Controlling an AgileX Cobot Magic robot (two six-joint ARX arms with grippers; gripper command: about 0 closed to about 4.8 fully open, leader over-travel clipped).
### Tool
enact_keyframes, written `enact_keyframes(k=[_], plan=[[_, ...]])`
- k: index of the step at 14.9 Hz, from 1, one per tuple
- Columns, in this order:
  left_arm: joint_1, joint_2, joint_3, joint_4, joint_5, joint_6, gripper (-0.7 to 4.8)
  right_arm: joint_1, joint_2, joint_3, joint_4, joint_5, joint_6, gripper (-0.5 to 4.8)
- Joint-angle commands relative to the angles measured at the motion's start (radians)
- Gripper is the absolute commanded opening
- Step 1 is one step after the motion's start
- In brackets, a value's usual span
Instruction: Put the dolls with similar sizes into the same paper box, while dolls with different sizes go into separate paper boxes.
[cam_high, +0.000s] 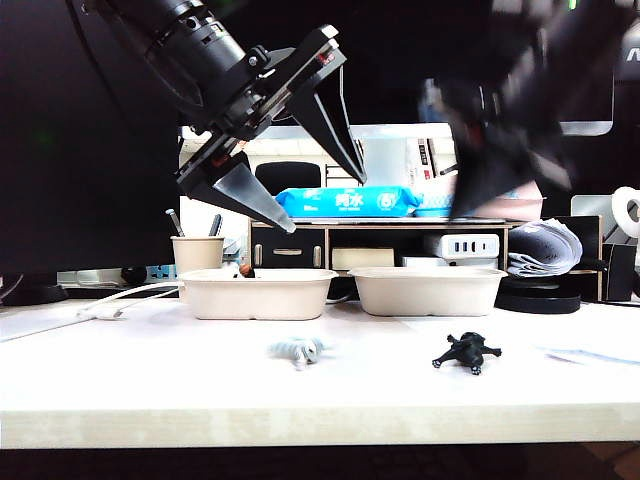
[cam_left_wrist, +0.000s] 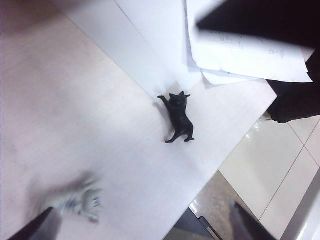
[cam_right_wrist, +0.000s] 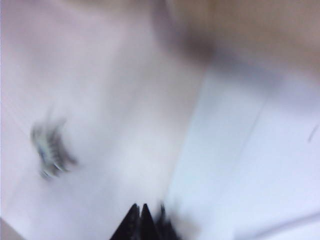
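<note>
Two beige paper boxes stand side by side at the back of the table, the left box (cam_high: 257, 294) and the right box (cam_high: 428, 290). A small brown top (cam_high: 246, 270) peeks over the left box's rim. A white striped doll (cam_high: 297, 351) (cam_left_wrist: 80, 202) (cam_right_wrist: 50, 150) and a black doll (cam_high: 467, 351) (cam_left_wrist: 179, 117) lie on the table in front. My left gripper (cam_high: 326, 204) (cam_left_wrist: 142, 235) hangs open high above the left box, empty. My right gripper (cam_high: 475, 200) (cam_right_wrist: 140, 207), blurred, is raised above the right box, its tips shut together with nothing seen between them.
A beige pen cup (cam_high: 197, 253) stands left of the boxes, with a white cable (cam_high: 120, 300) beside it. Behind is a shelf with a blue wipes pack (cam_high: 347, 201). Loose paper sheets (cam_left_wrist: 240, 55) lie near the black doll. The table's front edge (cam_high: 320, 425) is close.
</note>
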Motion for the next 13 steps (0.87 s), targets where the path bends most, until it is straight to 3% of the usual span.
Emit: enact_keyframes(k=[1, 5, 9, 11, 13], plan=[[-0.002, -0.005, 0.003, 0.016, 0.0, 0.008, 4.79, -0.002, 0.006, 0.017, -0.058, -0.01, 0.01, 3.16], [-0.001, -0.004, 0.002, 0.014, -0.022, 0.035, 4.79, -0.001, 0.006, 0.015, -0.318, -0.019, 0.022, 3.17], [0.0, -0.004, 0.002, 0.01, -0.022, 0.039, 4.79, 0.07, 0.001, -0.047, -0.357, -0.041, 0.084, 3.16], [0.001, -0.004, 0.002, 0.006, -0.022, 0.05, 4.79, 0.103, -0.003, -0.099, -0.272, -0.031, 0.128, 3.15], [0.001, -0.004, 0.003, -0.004, -0.019, 0.051, 4.79, 0.11, 0.009, -0.149, -0.047, 0.011, 0.212, 3.16]])
